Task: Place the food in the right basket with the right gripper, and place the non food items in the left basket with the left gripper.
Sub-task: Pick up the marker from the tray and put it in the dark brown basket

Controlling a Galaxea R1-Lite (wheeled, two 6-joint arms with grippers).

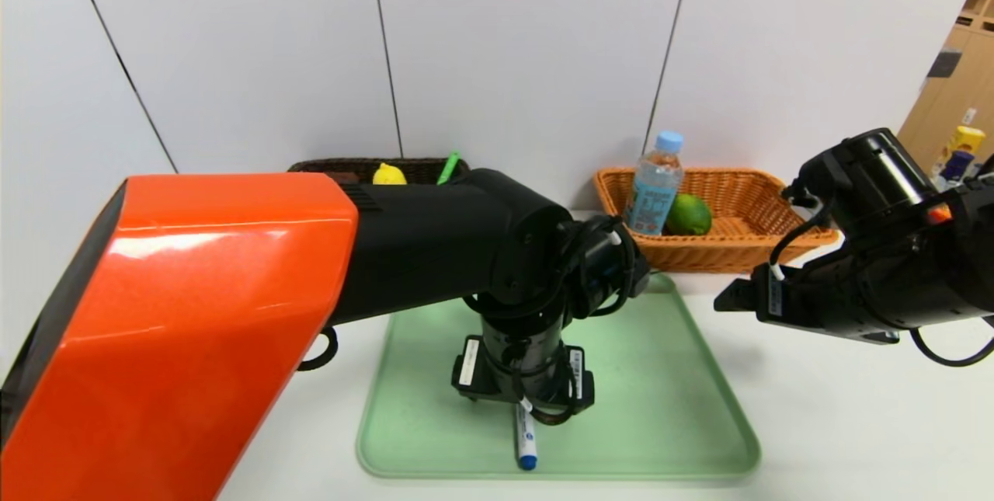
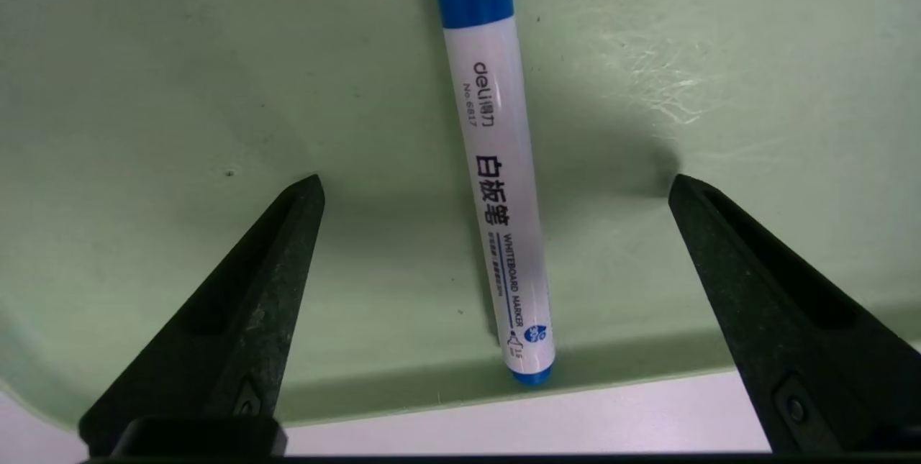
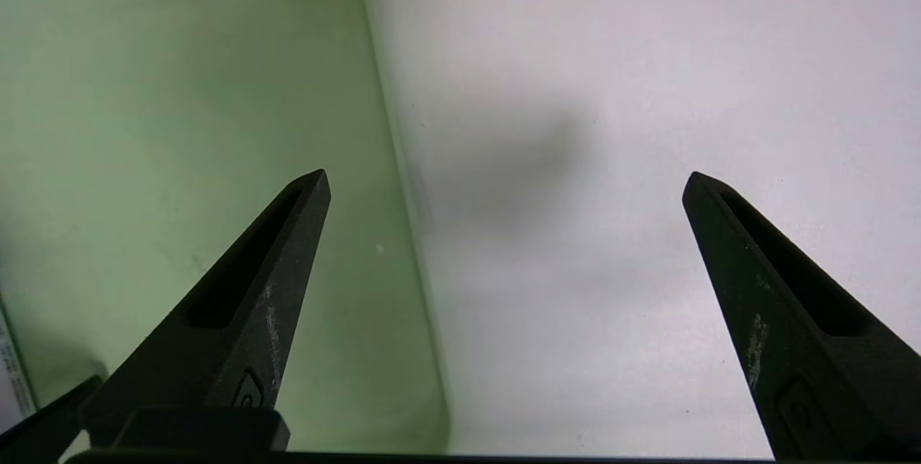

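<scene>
A white whiteboard marker (image 1: 526, 439) with blue cap lies on the green tray (image 1: 660, 408) near its front edge. My left gripper (image 1: 522, 401) points down over it. In the left wrist view the gripper (image 2: 496, 180) is open, with the marker (image 2: 489, 90) between its two fingers (image 2: 273, 284), touching neither. My right gripper (image 1: 726, 300) hovers at the tray's right side. In the right wrist view it (image 3: 507, 176) is open and empty, above the tray's edge (image 3: 403, 162) and the white table.
The orange wicker basket (image 1: 745, 198) at the back right holds a water bottle (image 1: 655, 186) and a green lime (image 1: 688, 214). The dark basket (image 1: 423, 168) at the back left holds a yellow object (image 1: 389, 174) and a green pen (image 1: 448, 167).
</scene>
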